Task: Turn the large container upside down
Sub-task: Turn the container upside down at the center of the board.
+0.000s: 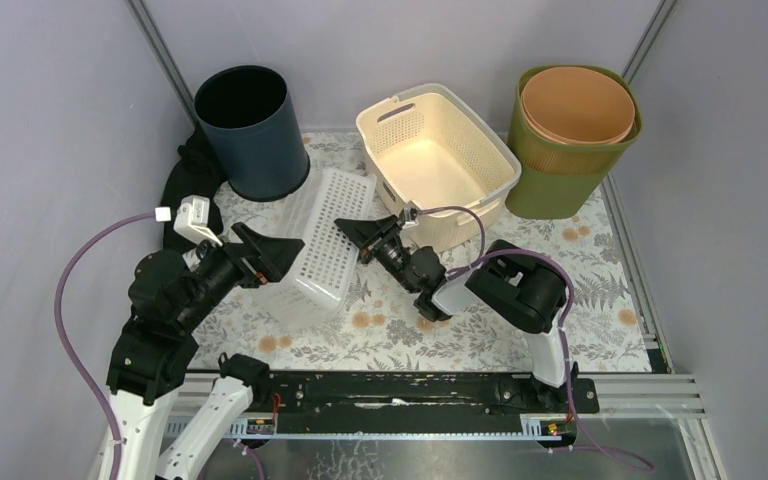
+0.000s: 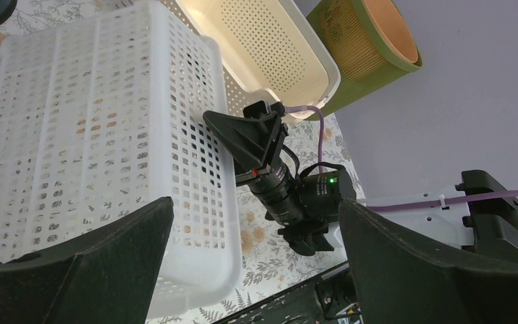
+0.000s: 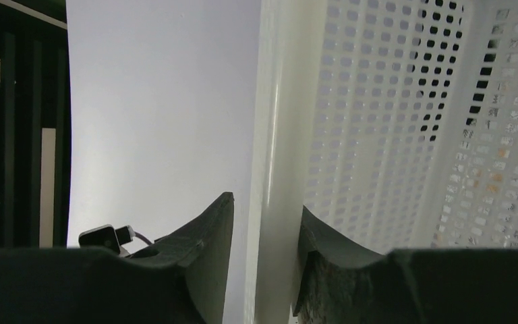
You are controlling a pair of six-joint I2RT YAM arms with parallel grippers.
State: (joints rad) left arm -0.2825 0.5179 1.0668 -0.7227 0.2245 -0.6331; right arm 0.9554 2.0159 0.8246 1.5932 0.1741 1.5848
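The large container, a white perforated basket [image 1: 325, 235] [image 2: 94, 115], lies tipped on its side on the floral mat between the two arms. My right gripper [image 1: 346, 232] [image 3: 266, 206] is at its right side with the basket's smooth rim [image 3: 276, 135] between the fingers. The right-hand finger [image 3: 324, 236] touches the rim, while a narrow gap separates the left-hand finger [image 3: 216, 229] from it, so the jaws stand slightly open. My left gripper [image 1: 278, 255] [image 2: 255, 206] is wide open at the basket's left side, holding nothing. The right gripper [image 2: 246, 135] also shows in the left wrist view.
A dark navy bin [image 1: 250, 130] stands at the back left with black cloth [image 1: 185, 185] beside it. A cream perforated basket [image 1: 438, 160] sits upright at the back centre. A green basket holding an orange pot [image 1: 570, 140] stands at the back right.
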